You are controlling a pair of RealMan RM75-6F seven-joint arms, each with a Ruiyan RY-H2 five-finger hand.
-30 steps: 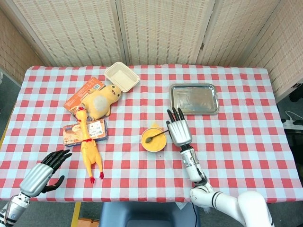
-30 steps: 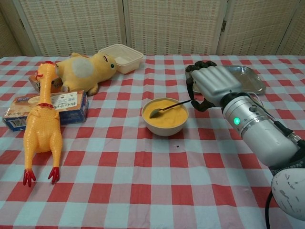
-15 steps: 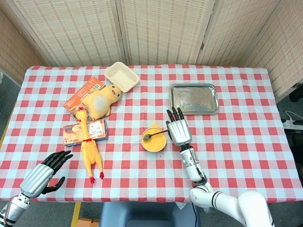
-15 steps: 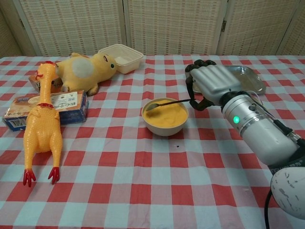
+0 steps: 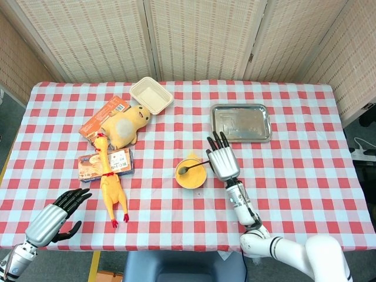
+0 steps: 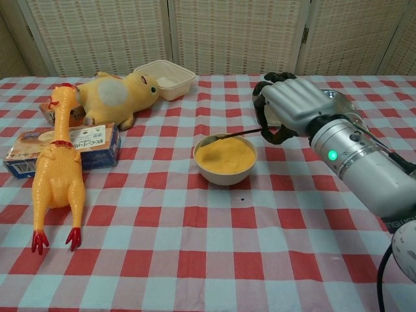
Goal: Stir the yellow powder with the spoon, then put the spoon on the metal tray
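Observation:
A small bowl (image 5: 190,174) (image 6: 225,160) of yellow powder (image 6: 225,153) sits mid-table. A metal spoon (image 5: 193,168) (image 6: 235,134) lies across it, its tip at the bowl's far left rim. My right hand (image 5: 221,161) (image 6: 290,112) pinches the spoon's handle just right of the bowl. The metal tray (image 5: 241,122) (image 6: 343,107) lies behind the right hand, partly hidden by it in the chest view. My left hand (image 5: 54,218) hovers open at the table's near left edge, holding nothing.
A rubber chicken (image 5: 111,185) (image 6: 57,174) lies on a snack box (image 5: 104,164) at left. A yellow plush toy (image 5: 126,124) (image 6: 119,96), an orange packet (image 5: 103,114) and a beige takeaway box (image 5: 151,94) (image 6: 165,78) sit behind them.
The right hand has swept the spoon from the powder's middle to the bowl's far left rim and lifted slightly. The left hand has drifted a little toward the table edge.

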